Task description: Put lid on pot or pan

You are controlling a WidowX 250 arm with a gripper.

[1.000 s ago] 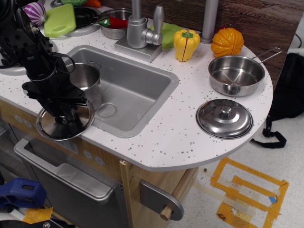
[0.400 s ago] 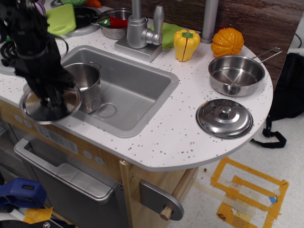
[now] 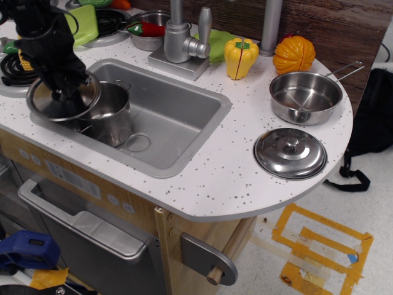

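Note:
The flat shiny steel lid (image 3: pixel 46 100) hangs from my gripper (image 3: pixel 64 93), which is shut on its centre knob. The lid is tilted and lifted, overlapping the left rim of the deep steel pot (image 3: pixel 109 110), which stands in the left end of the sink (image 3: pixel 178 117). The lid sits left of the pot's centre, and most of the pot's opening shows. My black arm covers the knob.
A domed duller lid (image 3: pixel 290 153) lies on the counter at the right. A shallow pan with a wire handle (image 3: pixel 306 97) is behind it. A faucet (image 3: pixel 180 38), a yellow pepper (image 3: pixel 241 58), an orange pumpkin (image 3: pixel 294 54) and a bowl with toy vegetables (image 3: pixel 147 31) stand along the back.
My gripper has lifted the lid from the counter's front edge, swung it left, then moved it up and back over the pot's left rim.

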